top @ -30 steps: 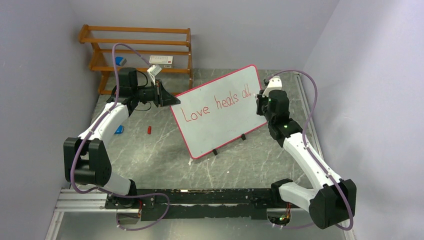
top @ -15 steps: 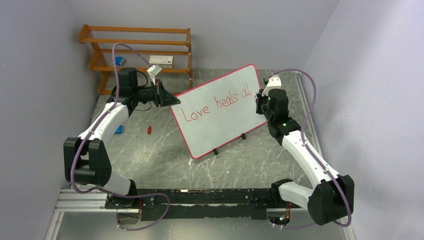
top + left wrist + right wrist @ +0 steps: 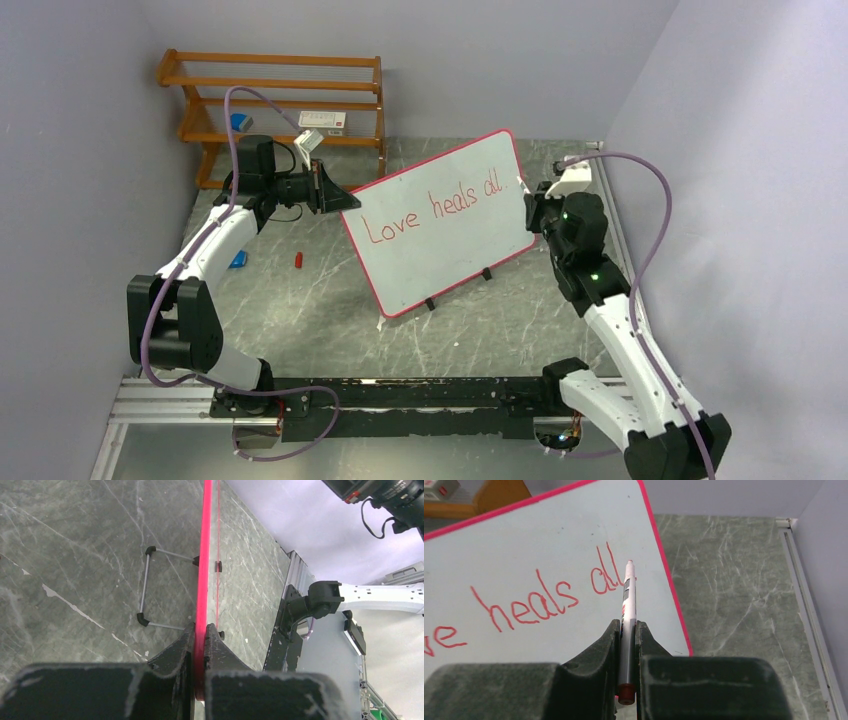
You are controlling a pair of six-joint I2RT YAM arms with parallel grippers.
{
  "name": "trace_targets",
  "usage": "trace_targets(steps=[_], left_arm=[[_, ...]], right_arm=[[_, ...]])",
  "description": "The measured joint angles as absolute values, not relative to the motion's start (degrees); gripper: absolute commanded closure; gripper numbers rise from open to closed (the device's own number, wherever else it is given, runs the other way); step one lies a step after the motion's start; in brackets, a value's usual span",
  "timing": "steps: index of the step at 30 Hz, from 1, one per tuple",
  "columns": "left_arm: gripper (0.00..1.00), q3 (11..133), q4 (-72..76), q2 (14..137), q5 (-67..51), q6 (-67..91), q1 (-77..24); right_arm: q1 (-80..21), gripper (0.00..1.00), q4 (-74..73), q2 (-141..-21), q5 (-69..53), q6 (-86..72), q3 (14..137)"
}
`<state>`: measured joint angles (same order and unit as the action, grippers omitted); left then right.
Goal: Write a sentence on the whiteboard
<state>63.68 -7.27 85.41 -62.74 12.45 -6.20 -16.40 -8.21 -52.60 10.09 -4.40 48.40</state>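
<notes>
The whiteboard (image 3: 450, 245), white with a red-pink frame, stands tilted on black feet mid-table. The sentence (image 3: 435, 210) in red reads "Love heals all". My left gripper (image 3: 330, 190) is shut on the board's upper left frame edge; the left wrist view shows the frame (image 3: 204, 555) clamped between the fingers. My right gripper (image 3: 530, 210) is shut on a grey marker (image 3: 627, 610) with a red end cap. Its tip points at the board just right of "all" (image 3: 605, 575), a little off the surface near the right frame edge.
A wooden slatted rack (image 3: 280, 100) stands at the back left with a small white box and a blue item on it. A red cap (image 3: 298, 260) and a blue object (image 3: 238, 260) lie on the table left of the board. A metal rail runs along the right side.
My right arm has risen a little, away from the board face, with the marker still held. The left arm and board have not moved.
</notes>
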Motion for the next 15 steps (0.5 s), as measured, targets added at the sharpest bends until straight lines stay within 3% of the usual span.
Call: trace_targets(steps=[11, 15], left_arm=[[0.88, 66.87, -11.09, 85.27, -59.02, 11.81, -9.15], [0.81, 67.07, -12.58, 84.73, -57.28, 11.75, -9.56]], right_arm=[[-16.36, 1.00, -11.44, -42.81, 9.17, -6.07, 47.22], [-16.34, 1.00, -11.73, -41.56, 8.36, -6.37, 47.07]])
